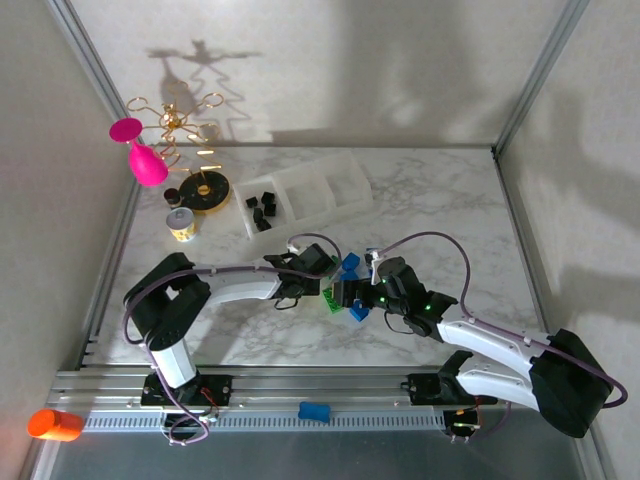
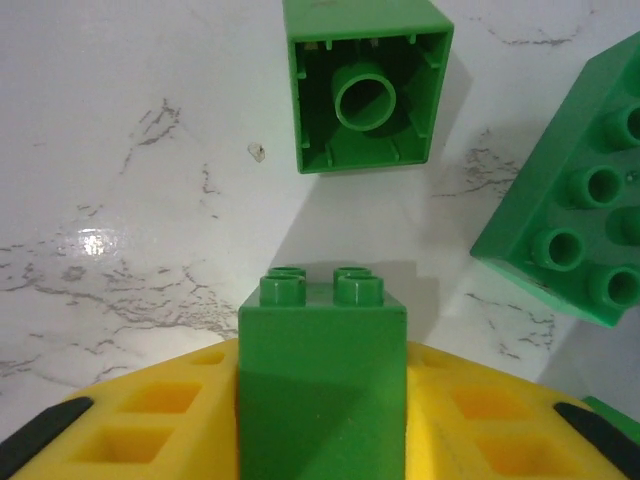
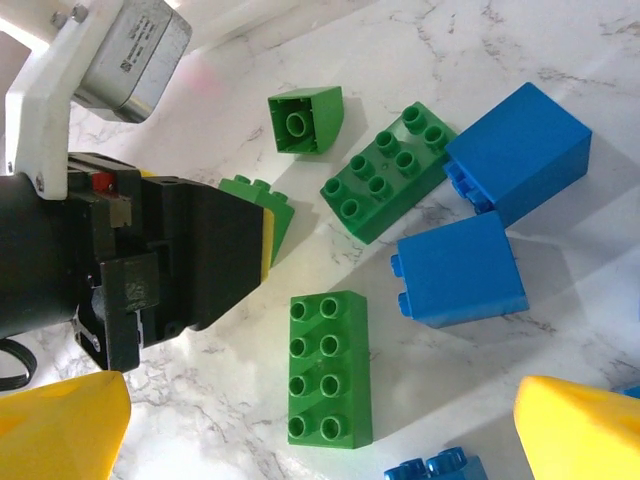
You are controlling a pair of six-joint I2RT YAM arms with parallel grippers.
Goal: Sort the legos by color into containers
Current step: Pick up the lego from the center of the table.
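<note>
Since the left gripper (image 2: 320, 420) is clamped on a small green brick (image 2: 322, 340), the tray (image 1: 308, 195) lies straight beyond it, long axis crosswise, black bricks (image 1: 262, 210) in its left cell, while the right gripper (image 3: 320, 425) hangs spread over the loose pile (image 3: 385, 170).

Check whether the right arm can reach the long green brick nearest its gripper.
Probably yes. The long green brick lies flat straight ahead of the open right gripper with nothing on top; the left gripper, shut on a small green brick, sits off to its side.
</note>
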